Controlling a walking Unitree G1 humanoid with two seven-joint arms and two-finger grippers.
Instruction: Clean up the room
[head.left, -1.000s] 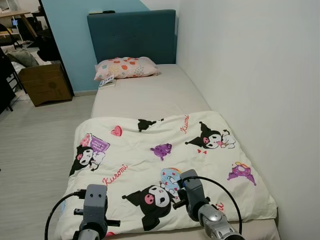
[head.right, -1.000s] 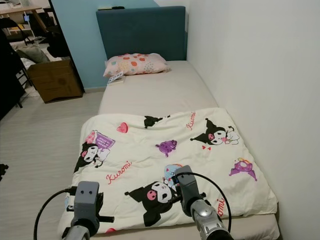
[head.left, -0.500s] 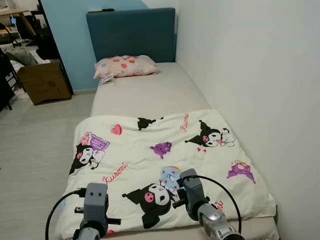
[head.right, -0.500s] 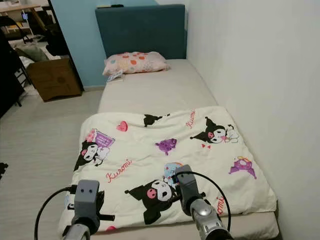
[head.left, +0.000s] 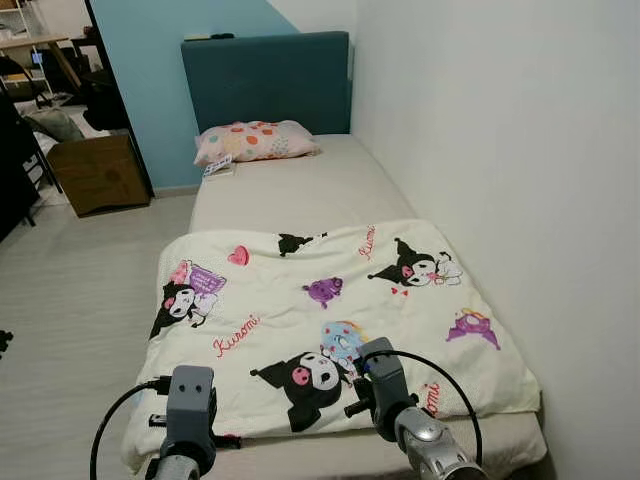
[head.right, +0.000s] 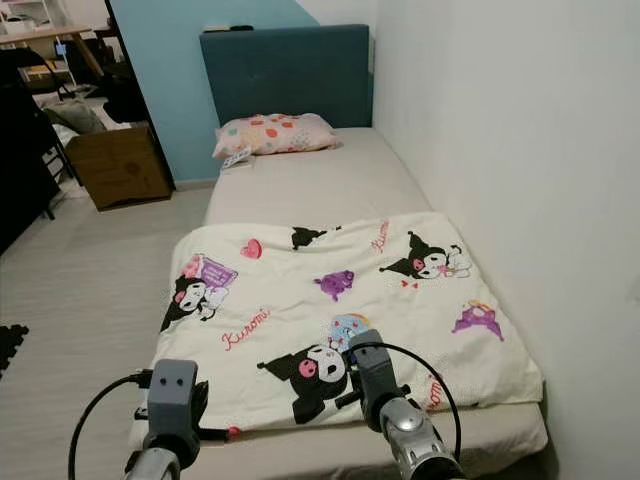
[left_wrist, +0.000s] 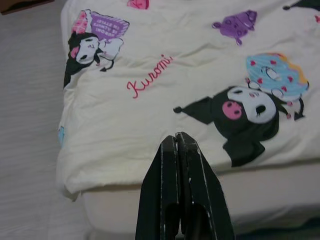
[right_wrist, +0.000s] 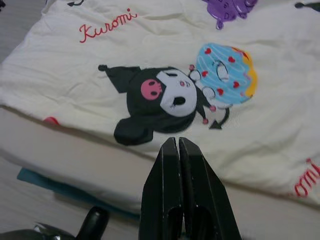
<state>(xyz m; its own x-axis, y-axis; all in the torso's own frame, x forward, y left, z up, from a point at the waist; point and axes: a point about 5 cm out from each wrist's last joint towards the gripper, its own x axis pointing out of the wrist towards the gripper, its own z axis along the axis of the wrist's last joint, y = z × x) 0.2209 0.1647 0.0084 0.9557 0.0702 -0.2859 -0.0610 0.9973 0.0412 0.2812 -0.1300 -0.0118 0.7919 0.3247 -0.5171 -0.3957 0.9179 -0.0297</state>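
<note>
A cream blanket (head.left: 330, 320) printed with cartoon characters lies spread over the lower half of a single bed (head.left: 300, 190). A spotted pink pillow (head.left: 255, 140) rests at the head, against a teal headboard (head.left: 265, 80). Both arms are held low before the foot of the bed. My left gripper (left_wrist: 176, 137) is shut and empty, above the blanket's near left corner. My right gripper (right_wrist: 178, 141) is shut too, empty, hovering over the blanket's near edge by a black character print (right_wrist: 160, 97).
A white wall (head.left: 480, 150) runs along the bed's right side. A small paper item (head.left: 216, 165) lies beside the pillow. A cardboard box (head.left: 98, 172) and dark furniture (head.left: 15, 150) stand at the far left. Pale floor (head.left: 70, 290) stretches left of the bed.
The whole picture has shifted: the bed's foot edge and mattress side now show below the blanket, so the camera has drawn back. Both arms hold their pose.
</note>
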